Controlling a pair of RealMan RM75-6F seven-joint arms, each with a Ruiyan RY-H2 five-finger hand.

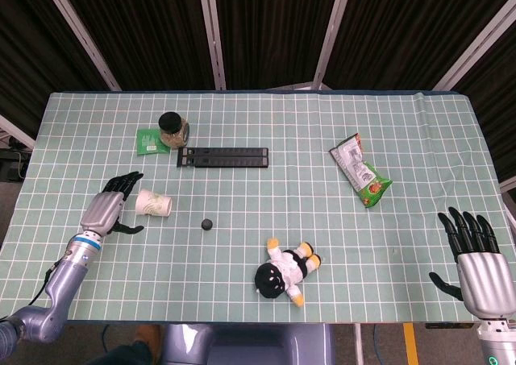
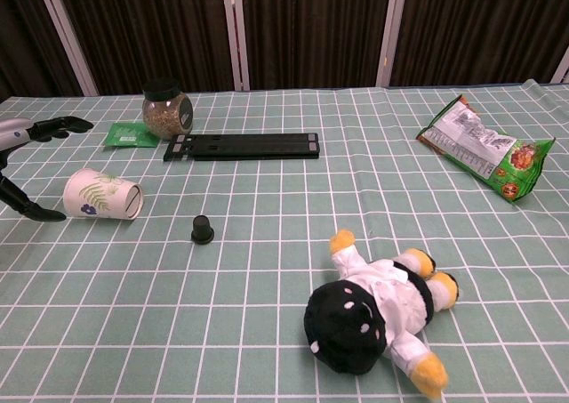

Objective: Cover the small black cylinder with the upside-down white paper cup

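Note:
The white paper cup (image 1: 153,204) (image 2: 103,195) with a leaf print lies on its side on the table, its mouth toward the left. The small black cylinder (image 1: 207,223) (image 2: 203,229) stands upright a short way to the cup's right and nearer the front. My left hand (image 1: 110,211) (image 2: 31,167) is just left of the cup, fingers spread apart and holding nothing. My right hand (image 1: 474,256) hovers at the table's front right corner, fingers spread, far from both objects.
A glass jar (image 1: 172,129) stands beside a green packet (image 1: 148,140) at the back left, with a long black bar (image 1: 223,156) next to them. A snack bag (image 1: 359,171) lies at the right. A plush toy (image 1: 286,271) lies at the front middle.

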